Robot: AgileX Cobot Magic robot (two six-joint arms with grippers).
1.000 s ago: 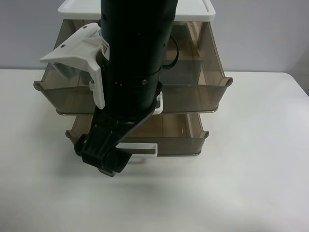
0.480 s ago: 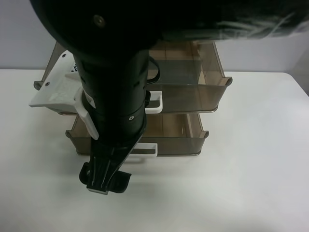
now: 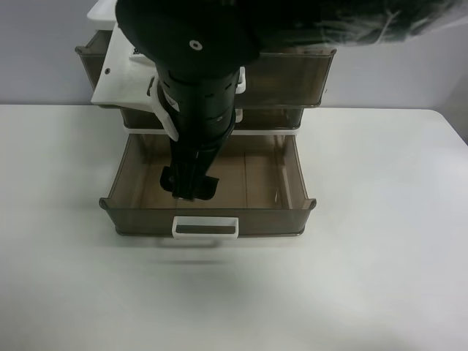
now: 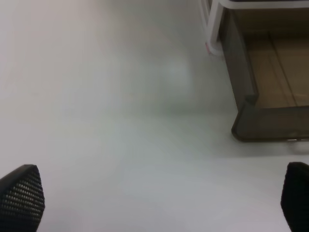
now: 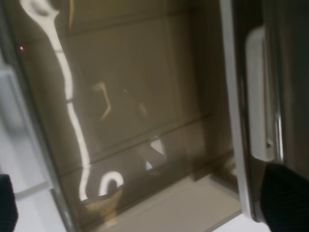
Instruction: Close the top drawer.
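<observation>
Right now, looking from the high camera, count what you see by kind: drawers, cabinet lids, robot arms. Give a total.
Drawers: 3, the top drawer, middle drawer, lowest drawer
White lid: 1
Robot arm: 1
Total: 5

The top drawer (image 3: 292,77) is a smoky, translucent brown, as is the pulled-out drawer (image 3: 270,175) below it, whose handle (image 3: 205,227) is white. The worktop (image 3: 380,256) is white. My right tool (image 3: 189,186) is black. My left tool (image 4: 157,200) has black pads (image 4: 20,198) with a fine dotted grid.
</observation>
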